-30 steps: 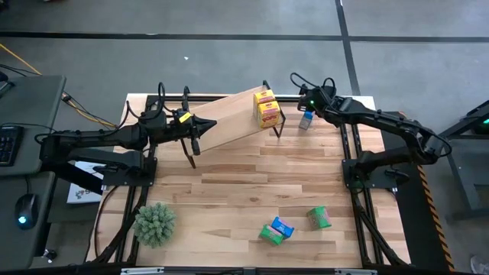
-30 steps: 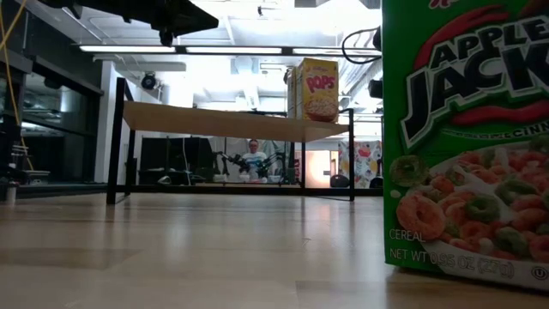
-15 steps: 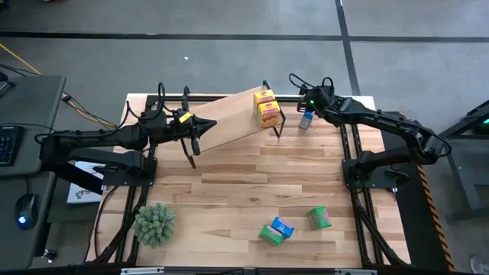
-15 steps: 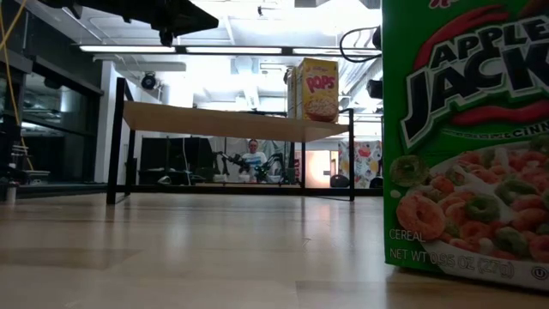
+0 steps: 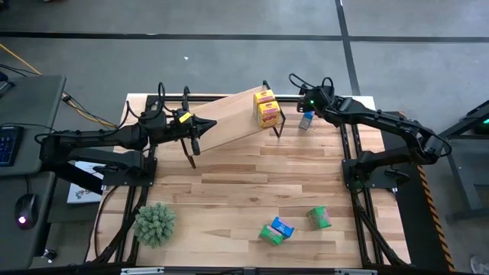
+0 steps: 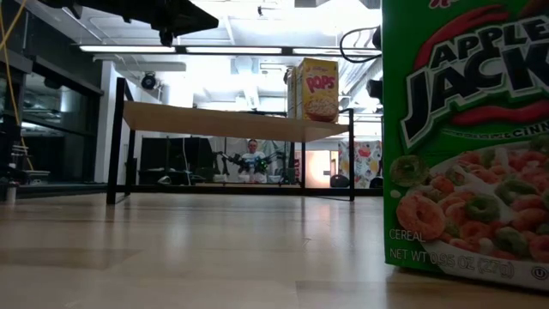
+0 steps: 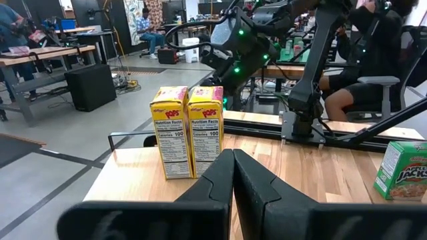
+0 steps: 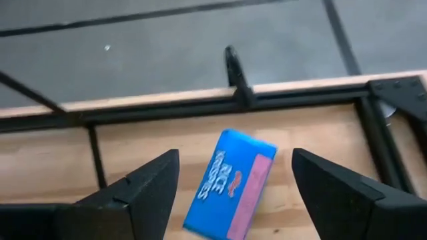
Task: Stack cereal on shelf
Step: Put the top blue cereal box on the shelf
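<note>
Grey concrete floor crossed by dark seams surrounds a striped wooden tabletop (image 5: pixel 229 191) framed in black metal. At its far side stands the shelf (image 5: pixel 229 118), a smooth light-wood plank on thin black legs, its right end angled farther back. Two yellow-orange cereal cartons (image 5: pixel 265 108) stand upright and touching each other at the shelf's right end; the left wrist view shows their nutrition panels (image 7: pixel 187 130), the low view the printed front (image 6: pixel 318 89).

From the left, the left arm reaches out nearly level, and the left gripper (image 5: pixel 200 130) sits at the shelf's left end with its dark, matte fingers (image 7: pixel 217 183) pressed together into a point.

From the right, the right arm stretches in a long bent line to the far right corner. There the right gripper (image 5: pixel 307 114) hangs over a blue cereal carton (image 8: pixel 231 183) lying flat on the table, just right of the shelf; its broad dark fingers (image 8: pixel 150 187) are spread wide on either side and appear clear of the box.

Near the front edge lie a green carton (image 5: pixel 318 218) and a green-and-blue pair (image 5: pixel 276 230), well apart from the shelf. A round spiky plant (image 5: pixel 154 223) sits front left.
</note>
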